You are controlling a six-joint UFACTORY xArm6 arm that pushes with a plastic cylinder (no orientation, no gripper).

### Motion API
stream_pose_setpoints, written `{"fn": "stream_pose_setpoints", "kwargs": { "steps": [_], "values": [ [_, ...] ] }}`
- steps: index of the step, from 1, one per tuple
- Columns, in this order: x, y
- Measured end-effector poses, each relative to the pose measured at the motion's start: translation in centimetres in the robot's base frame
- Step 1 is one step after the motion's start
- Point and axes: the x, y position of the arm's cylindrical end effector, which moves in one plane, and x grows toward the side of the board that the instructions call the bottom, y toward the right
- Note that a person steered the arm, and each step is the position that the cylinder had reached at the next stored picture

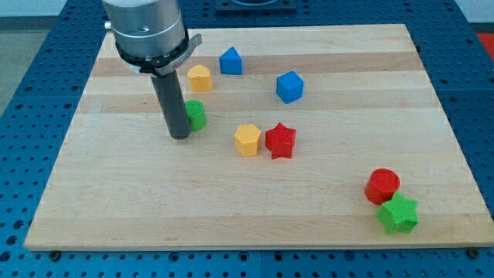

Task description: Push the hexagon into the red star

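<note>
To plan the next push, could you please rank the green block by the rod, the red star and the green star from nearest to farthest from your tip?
1. Green block, just right of my tip.
2. Red star, mid-board.
3. Green star, bottom right.

You see a pale wooden counter (255,224) with lengthwise grain, evenly lit with soft shadows. Around it on every side lies a blue perforated base plate (46,69) dotted with rows of small holes, its surface slightly glossy.
</note>
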Motion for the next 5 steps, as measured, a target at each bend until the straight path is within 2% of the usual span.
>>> {"fn": "stream_pose_setpoints", "kwargs": {
  "steps": [3,5],
  "values": [
    [-1.2,0.0],
    [-5.1,-2.4]
  ]
}}
